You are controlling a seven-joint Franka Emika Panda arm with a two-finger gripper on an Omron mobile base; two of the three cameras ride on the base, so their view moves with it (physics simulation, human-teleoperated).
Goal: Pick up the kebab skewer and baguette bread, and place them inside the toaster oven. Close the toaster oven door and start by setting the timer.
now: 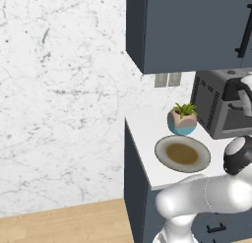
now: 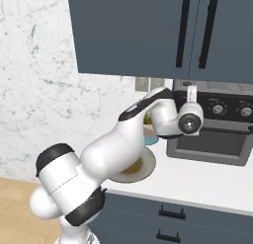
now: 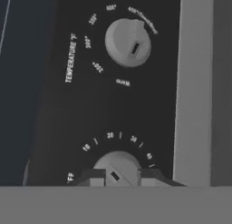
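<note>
1. The toaster oven (image 2: pixel 210 127) stands on the white table (image 2: pixel 207 181) under the dark wall cupboards (image 2: pixel 163 33), its drop-down door shut.
2. In the left base view the toaster oven (image 1: pixel 216 106) shows its slotted side wall, at the back right of the table (image 1: pixel 147 143).
3. The arm reaches up from the base, and the gripper (image 3: pixel 118 177) is at the oven's control panel; in the right base view the hand sits at the panel's left end, near the top row of knobs (image 2: pixel 217 108).
4. In the hand view the two dark fingertips (image 3: pixel 93 177) stand either side of the timer knob (image 3: pixel 117 166), whose scale runs from OFF through 10, 20 and 30.
5. The jaws are parted in front of the timer knob, not gripping it.
6. Above it in that view sits the temperature knob (image 3: pixel 128 41), apart from the fingers.
7. A round grey plate (image 1: pixel 182 153) with a brownish centre lies on the table in front of the oven.
8. Just behind the plate stands a small potted plant (image 1: pixel 182 119) in a pink and blue pot.
9. Whether the skewer and the bread are inside the oven cannot be told.
</note>
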